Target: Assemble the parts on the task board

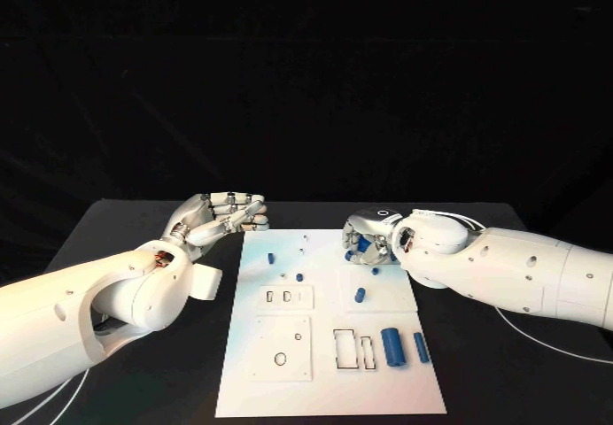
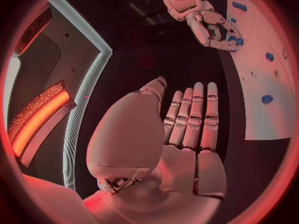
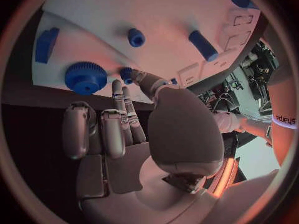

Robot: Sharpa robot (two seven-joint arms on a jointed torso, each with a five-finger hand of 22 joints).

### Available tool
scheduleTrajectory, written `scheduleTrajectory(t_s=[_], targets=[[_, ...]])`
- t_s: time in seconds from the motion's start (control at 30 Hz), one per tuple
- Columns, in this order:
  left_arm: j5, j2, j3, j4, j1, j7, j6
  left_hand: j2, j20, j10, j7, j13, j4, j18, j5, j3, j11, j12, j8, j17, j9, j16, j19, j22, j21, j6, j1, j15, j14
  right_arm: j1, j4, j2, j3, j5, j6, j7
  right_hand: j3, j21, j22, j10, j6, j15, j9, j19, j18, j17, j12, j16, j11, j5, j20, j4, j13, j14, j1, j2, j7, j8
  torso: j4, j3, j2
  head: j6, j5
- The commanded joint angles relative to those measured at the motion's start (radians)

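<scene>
We see the counter [image 1: 128,221] carrying the white board [image 1: 329,354] between our two arms. Our left robot hand [image 1: 220,215] waits beside it, fingers apart and empty. Our right robot hand [image 1: 370,237] hovers over the board's far edge, fingertips at a small blue peg [image 3: 126,73], though whether it grips we cannot tell; a blue gear [image 3: 85,77] lies just beside.

Task board [image 1: 326,372]: no print can be read on it.
Blue parts [image 1: 393,347]: no marks or numbers can be read.
Hands and arms: the brand "sharpa" can be read on one arm.
Table [image 1: 141,372]: no writing.
</scene>
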Motion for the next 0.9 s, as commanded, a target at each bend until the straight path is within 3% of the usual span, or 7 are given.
scheduleTrajectory(t_s=[0.03, 0.53, 0.73, 0.9], targets=[[-0.003, 0.0, 0.001, 0.005, 0.003, 0.004, 0.019, -0.008, 0.001, 0.001, 0.027, -0.001, 0.002, 0.013, -0.005, 0.006, 0.004, -0.006, -0.005, 0.001, -0.001, 0.0, 0.005, 0.002, 0.006, -0.007, -0.001, 0.002, -0.003, -0.004, -0.003, 0.004, 0.0, -0.011, 0.015, 0.007, 0.007, 0.008, 0.003, 0.007, 0.007, 0.005, 0.003, 0.005, -0.008, 0.046, 0.007, 0.005, -0.004, 0.006, -0.001, 0.002, 0.002, 0.065, 0.002, 0.012, -0.001, 0.006, 0.0007, 0.0001, 0.001, -0.001, 0.002], [-0.003, -0.001, 0.001, 0.004, 0.005, 0.001, 0.021, -0.008, 0.001, 0.001, 0.027, -0.001, 0.002, 0.013, -0.005, 0.006, 0.004, -0.006, -0.005, 0.001, -0.001, 0.0, 0.005, 0.002, 0.006, -0.007, -0.001, 0.002, -0.003, -0.013, -0.01, 0.012, 0.0, 0.0, -0.002, 0.019, 0.029, 0.011, 0.009, 0.024, 0.026, -0.001, 0.02, 0.002, -0.008, 0.045, 0.013, 0.007, -0.011, 0.006, -0.005, 0.01, 0.007, 0.063, 0.008, 0.032, -0.009, 0.019, 0.0002, -0.0006, 0.002, -0.007, 0.003], [-0.003, -0.001, 0.001, 0.002, 0.005, -0.001, 0.021, -0.008, 0.001, 0.001, 0.027, -0.001, 0.002, 0.013, -0.005, 0.006, 0.004, -0.006, -0.005, 0.001, -0.001, 0.0, 0.005, 0.002, 0.006, -0.007, -0.001, 0.002, -0.003, -0.014, -0.004, 0.01, 0.0, 0.028, -0.097, 0.038, 0.061, 0.027, 0.035, 0.069, 0.065, -0.017, 0.053, 0.011, -0.012, 0.051, 0.032, 0.014, -0.032, 0.006, -0.018, 0.012, 0.023, 0.064, 0.024, 0.074, -0.032, 0.051, 0.0017, -0.0007, 0.002, -0.006, 0.002], [-0.002, 0.0, 0.001, 0.0, 0.005, -0.002, 0.02, -0.007, 0.001, 0.001, 0.027, -0.001, 0.002, 0.013, -0.005, 0.008, 0.004, -0.009, -0.006, 0.004, -0.001, 0.001, 0.007, 0.002, 0.007, -0.008, -0.001, 0.002, -0.003, -0.014, -0.001, 0.012, 0.0, 0.039, -0.171, 0.035, 0.069, 0.029, 0.04, 0.086, 0.079, -0.027, 0.077, 0.011, -0.012, 0.05, 0.039, 0.015, -0.043, 0.006, -0.028, 0.0, 0.032, 0.064, 0.037, 0.087, -0.042, 0.073, 0.0027, -0.002, 0.002, -0.002, 0.001]])
